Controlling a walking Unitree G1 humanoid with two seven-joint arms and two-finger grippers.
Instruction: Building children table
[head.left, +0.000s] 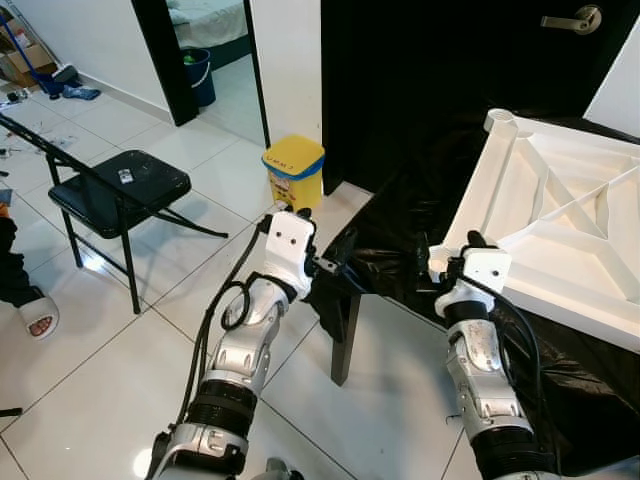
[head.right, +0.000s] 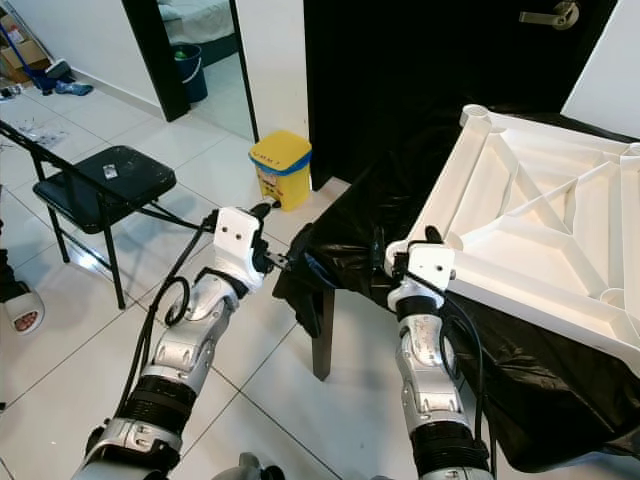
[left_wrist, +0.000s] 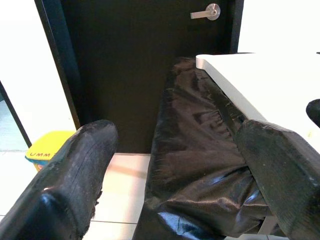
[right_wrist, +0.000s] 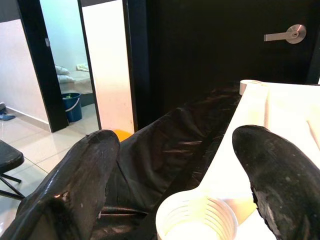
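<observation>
A white children's table top (head.left: 560, 220) lies upside down, ribs up, on a low black table draped in black plastic sheet (head.left: 400, 220). My right gripper (head.left: 452, 255) stands open at the top's near left corner. In the right wrist view its fingers (right_wrist: 95, 165) straddle the round leg socket (right_wrist: 197, 220) without touching it. My left gripper (head.left: 325, 266) is open at the sheet-covered near left corner of the black table. Crumpled plastic (left_wrist: 200, 165) lies between its fingers (left_wrist: 85, 160), nothing gripped.
The black table's leg (head.left: 345, 335) stands on the white tiled floor below my left gripper. A yellow bin (head.left: 294, 170) sits by the wall, a black folding chair (head.left: 120, 190) to the left. A person's slippered foot (head.left: 35, 315) is at far left. A dark door (head.left: 450, 60) stands behind the table.
</observation>
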